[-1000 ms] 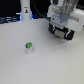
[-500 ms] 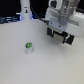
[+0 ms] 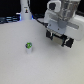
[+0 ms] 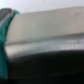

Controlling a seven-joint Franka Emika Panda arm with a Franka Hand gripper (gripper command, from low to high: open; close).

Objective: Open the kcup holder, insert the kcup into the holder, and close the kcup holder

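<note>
Your kcup [image 3: 29, 47] stands upright on the white table [image 3: 20, 67], green top up, in the exterior view's left half and with open surface all around it. Nothing touches it.

Well apart from it, toward the exterior view's right, sits the gripper [image 3: 59, 39] — the white arm body above, the dark fingers [image 3: 49, 35] pointing down near the tabletop. You can see a gap between the two dark tips, so the fingers stand apart, with something pale visible between them; the blur makes it hard to say more.

You won't find the kcup holder clearly in the exterior view; the arm fills the place where it might be. The wrist view gives you only a close, blurred grey slab [image 4: 45, 35] with a dark band below it and a teal edge [image 4: 4, 40] at one side — what that surface is cannot be told.

Behind the kcup, at the table's far edge, stands a tall white bottle-shaped thing [image 3: 24, 11] against a dark background.
</note>
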